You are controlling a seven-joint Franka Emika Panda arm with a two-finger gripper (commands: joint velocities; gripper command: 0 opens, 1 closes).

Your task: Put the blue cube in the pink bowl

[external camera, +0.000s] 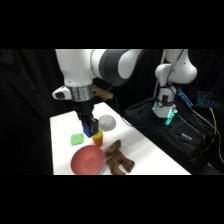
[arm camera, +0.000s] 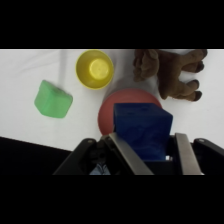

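My gripper [external camera: 90, 124] hangs above the table, shut on the blue cube [external camera: 92, 130]. In the wrist view the blue cube [arm camera: 142, 125] fills the space between the two fingers [arm camera: 186, 152] of my gripper [arm camera: 146, 137]. The pink bowl [external camera: 87, 160] stands at the table's front edge, below and in front of the cube. From the wrist, the pink bowl [arm camera: 129, 96] shows as a salmon rim, mostly hidden behind the cube. The cube is held clear of the table.
An orange-yellow cup [external camera: 97, 138] [arm camera: 94, 68] stands right beside the gripper. A flat green block [external camera: 76, 139] [arm camera: 52, 100] lies to its left. A grey bowl [external camera: 106, 122] sits behind. A brown plush toy [external camera: 118, 158] [arm camera: 172, 72] lies right of the pink bowl.
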